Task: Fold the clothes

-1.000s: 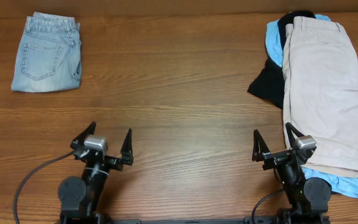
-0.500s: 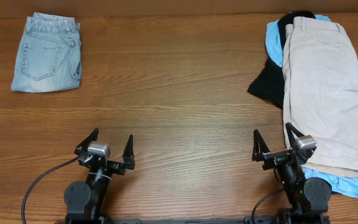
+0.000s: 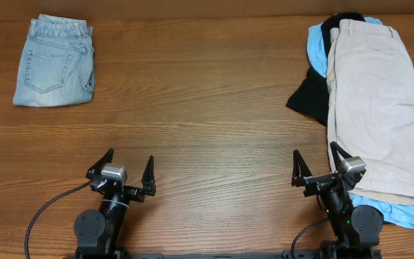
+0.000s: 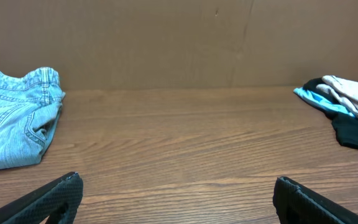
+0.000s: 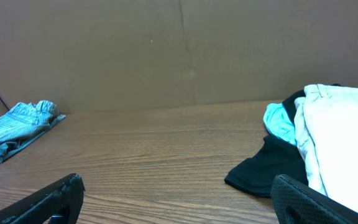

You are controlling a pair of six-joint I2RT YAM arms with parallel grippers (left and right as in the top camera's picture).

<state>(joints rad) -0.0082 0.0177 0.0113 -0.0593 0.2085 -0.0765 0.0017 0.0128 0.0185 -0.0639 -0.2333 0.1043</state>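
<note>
Folded light-blue denim shorts (image 3: 53,60) lie at the far left; they also show in the left wrist view (image 4: 14,118) and the right wrist view (image 5: 17,127). Beige shorts (image 3: 376,101) lie spread at the right on top of a sky-blue piece (image 3: 316,50) and a black piece (image 3: 307,97); the pile shows in the right wrist view (image 5: 334,149). My left gripper (image 3: 126,177) is open and empty near the front edge. My right gripper (image 3: 315,169) is open and empty, beside the beige shorts' near hem.
The wooden table (image 3: 200,115) runs between the two piles. A brown cardboard wall (image 4: 166,43) stands at the back. A black cable (image 3: 38,216) trails from the left gripper's camera.
The left gripper drew back toward the front edge and straightened between one second and half a second ago. It has held still since. The right arm and the clothes have not moved.
</note>
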